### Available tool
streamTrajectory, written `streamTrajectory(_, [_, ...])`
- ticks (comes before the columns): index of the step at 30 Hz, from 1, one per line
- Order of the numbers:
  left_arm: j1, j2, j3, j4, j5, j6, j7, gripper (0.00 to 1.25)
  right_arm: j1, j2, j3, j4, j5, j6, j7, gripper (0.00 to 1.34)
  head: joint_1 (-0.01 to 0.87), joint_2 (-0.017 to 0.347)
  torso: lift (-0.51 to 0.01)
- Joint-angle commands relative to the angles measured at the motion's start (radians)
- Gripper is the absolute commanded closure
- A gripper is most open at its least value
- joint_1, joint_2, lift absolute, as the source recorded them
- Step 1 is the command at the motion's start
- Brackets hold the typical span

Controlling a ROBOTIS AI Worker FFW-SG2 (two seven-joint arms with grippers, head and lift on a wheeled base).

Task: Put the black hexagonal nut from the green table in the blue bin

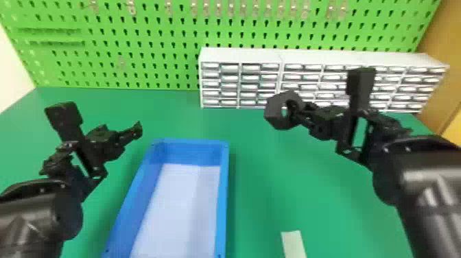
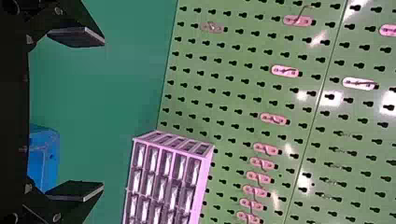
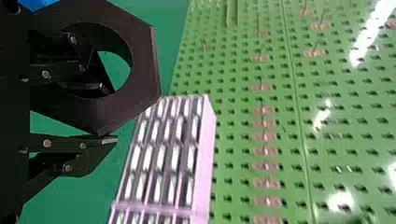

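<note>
Counter: matt green counter (image 1: 329,199) is stretching back to a green perforated pegboard (image 1: 132,80)
Storage: white many-drawered cabinet (image 1: 240,55) is standing at the back, towards the right
Bin: blue rectangular open bin (image 1: 223,195) is sitting on the counter
Nut: black hexagonal nut (image 1: 272,111) is hanging above the counter, right of the bin
Right hand (image 1: 296,109): black fingers are pinching the nut, one showing through its hole
Left hand (image 1: 133,133): black fingers are standing spread, holding nothing
</note>
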Motion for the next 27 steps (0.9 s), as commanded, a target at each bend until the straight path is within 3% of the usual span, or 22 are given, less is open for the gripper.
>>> streamTrajectory(1, [-0.001,0.000,0.001,0.000,-0.003,0.000,0.001,0.19,-0.063,-0.005,0.052,0.044,-0.001,0.058,0.038,1.01,0.666,0.032,-0.100])
streamTrajectory(9, [-0.004,0.000,0.001,0.000,-0.003,0.000,0.001,0.19,-0.131,0.003,0.124,0.097,0.027,0.107,0.106,1.01,0.666,0.032,-0.100])
streamTrajectory(27, [-0.010,0.000,-0.005,0.005,-0.010,0.002,0.001,0.19,-0.223,0.047,0.336,0.255,-0.016,0.070,0.123,1.01,0.666,0.032,-0.100])
